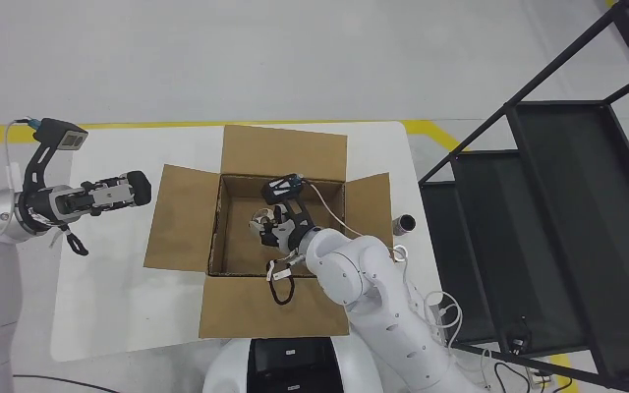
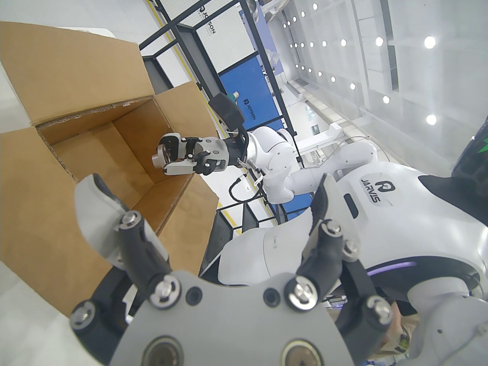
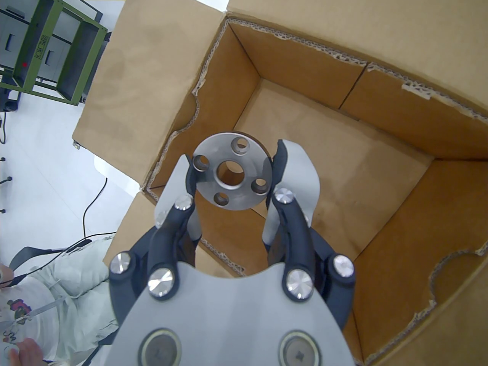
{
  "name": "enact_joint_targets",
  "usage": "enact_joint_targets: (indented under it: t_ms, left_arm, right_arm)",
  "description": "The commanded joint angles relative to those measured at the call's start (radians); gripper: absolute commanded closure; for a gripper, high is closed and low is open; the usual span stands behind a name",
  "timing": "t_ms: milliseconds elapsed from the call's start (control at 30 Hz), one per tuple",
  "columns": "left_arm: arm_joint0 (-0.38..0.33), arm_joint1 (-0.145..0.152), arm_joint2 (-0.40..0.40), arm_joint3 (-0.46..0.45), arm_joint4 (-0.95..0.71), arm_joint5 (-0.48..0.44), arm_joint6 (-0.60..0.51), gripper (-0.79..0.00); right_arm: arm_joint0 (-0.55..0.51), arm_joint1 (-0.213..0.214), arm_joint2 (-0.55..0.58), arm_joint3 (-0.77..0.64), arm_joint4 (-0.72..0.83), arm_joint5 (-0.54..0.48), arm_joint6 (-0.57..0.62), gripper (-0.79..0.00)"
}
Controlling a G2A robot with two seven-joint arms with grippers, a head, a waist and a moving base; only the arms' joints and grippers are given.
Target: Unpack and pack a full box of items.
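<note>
An open cardboard box [image 1: 285, 147] stands in the middle of the white table [image 1: 118, 295], all flaps folded out. My right gripper [image 1: 265, 224] is in the box's opening, shut on a round metal flange [image 3: 232, 172] with a centre bore and several bolt holes. The box floor [image 3: 343, 161] under it is bare cardboard. My left gripper [image 1: 141, 189] hangs open left of the box, off its left flap, with nothing between its fingers [image 2: 95, 199]. From the left wrist view, the flange [image 2: 158, 157] sits in the right gripper [image 2: 167, 158] inside the box [image 2: 76, 66].
A small metal cylinder [image 1: 405, 224] stands on the table right of the box. A black shelf rack [image 1: 550, 196] is beside the table's right edge. A green cart [image 3: 45, 39] stands on the floor beyond the box.
</note>
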State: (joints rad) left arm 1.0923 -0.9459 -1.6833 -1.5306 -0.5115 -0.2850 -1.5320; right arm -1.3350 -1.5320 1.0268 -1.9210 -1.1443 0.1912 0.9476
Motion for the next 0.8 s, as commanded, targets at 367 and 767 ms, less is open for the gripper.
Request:
enact_joint_targets:
  t_ms: [367,767]
  left_arm:
    - [0.000,0.000,0.000,0.000,0.000,0.000,0.000,-0.785]
    - [0.000,0.000,0.000,0.000,0.000,0.000,0.000,-0.785]
  right_arm:
    - [0.000,0.000,0.000,0.000,0.000,0.000,0.000,0.000]
    - [-0.203,0.047,0.319,-0.272,0.333,-0.144,0.102,0.000]
